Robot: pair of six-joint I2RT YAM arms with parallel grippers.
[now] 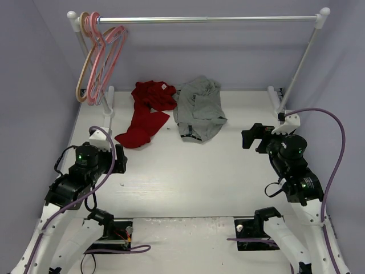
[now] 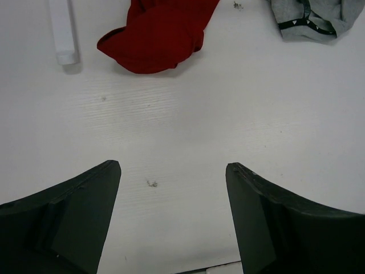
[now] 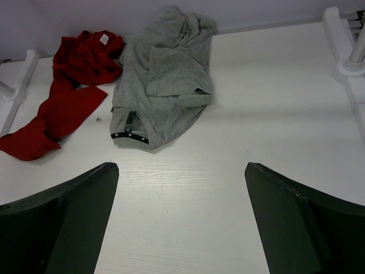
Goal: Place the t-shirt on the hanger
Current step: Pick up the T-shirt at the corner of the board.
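At the back of the white bench [image 1: 188, 182] the grey t-shirt [image 1: 198, 108] lies crumpled, just beside a red garment [image 1: 147, 114] on its left. At the left end of the rail [image 1: 217, 19] hang a tan hanger [image 1: 84, 68] and pink hangers [image 1: 98, 54], with the thin pale-blue hanger [image 1: 110, 65] seemingly among them, hard to pick out. The left gripper [image 2: 174, 168] and right gripper [image 3: 181, 166] both hover over bare bench, spread wide, holding nothing.
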